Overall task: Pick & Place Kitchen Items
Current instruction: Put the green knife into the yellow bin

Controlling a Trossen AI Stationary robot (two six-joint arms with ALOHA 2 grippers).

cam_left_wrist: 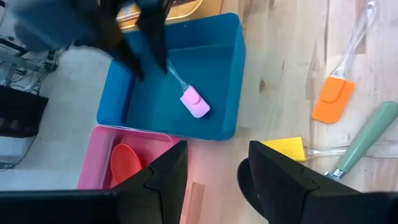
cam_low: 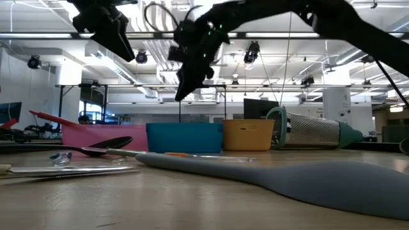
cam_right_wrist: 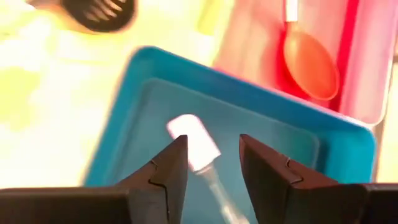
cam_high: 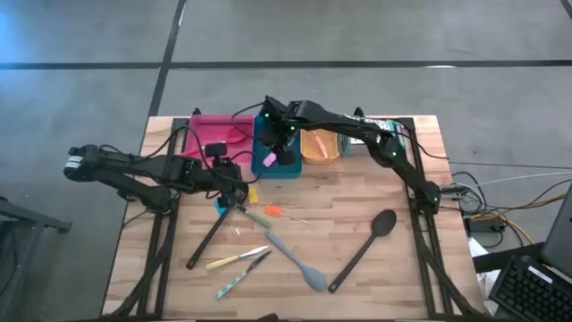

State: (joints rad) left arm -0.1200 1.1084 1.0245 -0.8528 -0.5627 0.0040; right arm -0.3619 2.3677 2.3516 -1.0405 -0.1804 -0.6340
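Above the teal tray [cam_high: 277, 167], right gripper [cam_high: 284, 143] hangs clear of its walls. Fingers parted, released; pink-headed spatula [cam_left_wrist: 194, 102] lies inside. Left gripper [cam_high: 234, 186] open, empty, beside it.

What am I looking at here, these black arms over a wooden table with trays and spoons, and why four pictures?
It is a two-armed robot sorting kitchen tools. One picture looks down from above, one level across the table, and one sits on each wrist. The right gripper hangs open over the teal tray, where a small pink-headed spatula lies. The left gripper waits open and empty beside the pink tray. A black spoon and a grey spoon lie loose on the wood.
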